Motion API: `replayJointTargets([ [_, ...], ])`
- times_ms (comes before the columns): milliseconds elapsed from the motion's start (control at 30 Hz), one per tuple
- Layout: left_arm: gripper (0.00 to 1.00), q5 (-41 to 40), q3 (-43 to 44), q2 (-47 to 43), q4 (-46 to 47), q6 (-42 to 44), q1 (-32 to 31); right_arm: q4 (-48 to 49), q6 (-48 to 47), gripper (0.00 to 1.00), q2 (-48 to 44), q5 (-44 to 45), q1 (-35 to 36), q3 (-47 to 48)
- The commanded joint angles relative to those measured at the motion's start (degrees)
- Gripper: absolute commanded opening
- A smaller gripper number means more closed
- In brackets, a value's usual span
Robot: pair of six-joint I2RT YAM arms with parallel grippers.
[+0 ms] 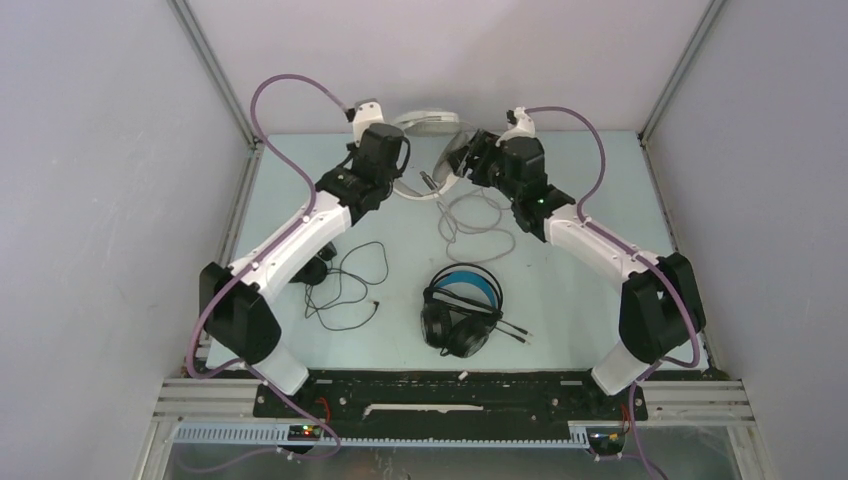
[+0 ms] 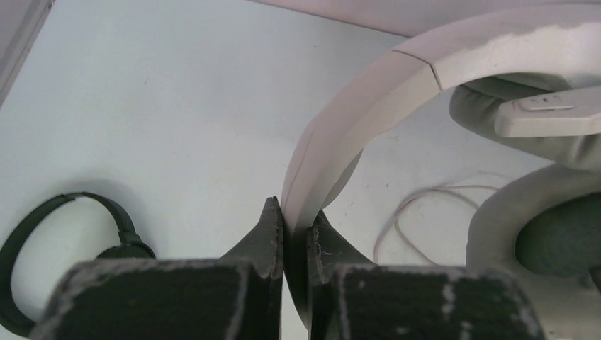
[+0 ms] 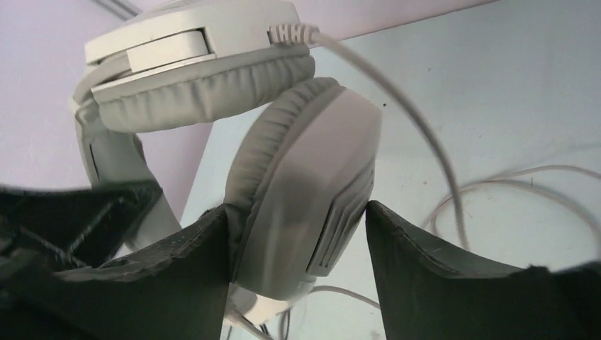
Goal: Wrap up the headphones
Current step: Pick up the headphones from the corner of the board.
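The white-grey headphones (image 1: 430, 120) are held up off the table at the back, between both arms. My left gripper (image 2: 295, 227) is shut on the thin white headband (image 2: 368, 99). My right gripper (image 3: 296, 219) stands open around one grey ear cup (image 3: 305, 177), with its left finger against the cushion. The white cord (image 1: 470, 225) hangs from the other cup (image 3: 191, 64) and lies in loose loops on the table. The bulky black pair with a blue-lined band (image 1: 460, 310) lies near the front middle. The small thin black pair (image 1: 315, 270) lies partly under the left arm.
The thin black pair's cord (image 1: 350, 290) sprawls in loops left of centre. The bulky pair's black cord (image 1: 510, 328) trails to its right. Enclosure walls (image 1: 230, 200) border the pale table on the left, right and back.
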Motion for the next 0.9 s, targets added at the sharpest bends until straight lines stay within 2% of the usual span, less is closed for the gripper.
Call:
replayJointTargets([
  [0,0.0,1.2,8.3,0.0,2.3,4.9,2.6,0.4,-9.2,0.71,-6.2,-12.5,-3.2,1.2],
  [133,0.0,0.2,11.8,0.0,2.0,10.7,3.6,-5.5,-16.4,0.77,-12.0,-22.5,-7.5,1.2],
  [233,0.0,-1.1,11.3,-1.7,6.0,15.7,3.6,-7.4,-20.4,0.78,-16.6,-27.4,-10.5,-0.1],
  [400,0.0,-1.4,10.3,-4.4,13.1,22.5,3.6,-6.0,-25.7,0.79,-22.7,-29.2,-13.2,-3.9],
  [567,0.0,0.5,10.3,-6.2,17.4,29.5,3.6,-2.8,-29.2,0.79,-23.4,-36.1,-13.4,-4.2],
  [733,0.0,7.7,5.5,-10.5,27.1,36.3,3.6,-0.8,-27.8,0.77,-22.8,-36.3,-13.2,-4.2],
  [867,0.0,9.4,6.5,-11.1,25.7,36.5,3.5,1.3,-27.4,0.74,-21.6,-38.0,-12.6,-4.2],
])
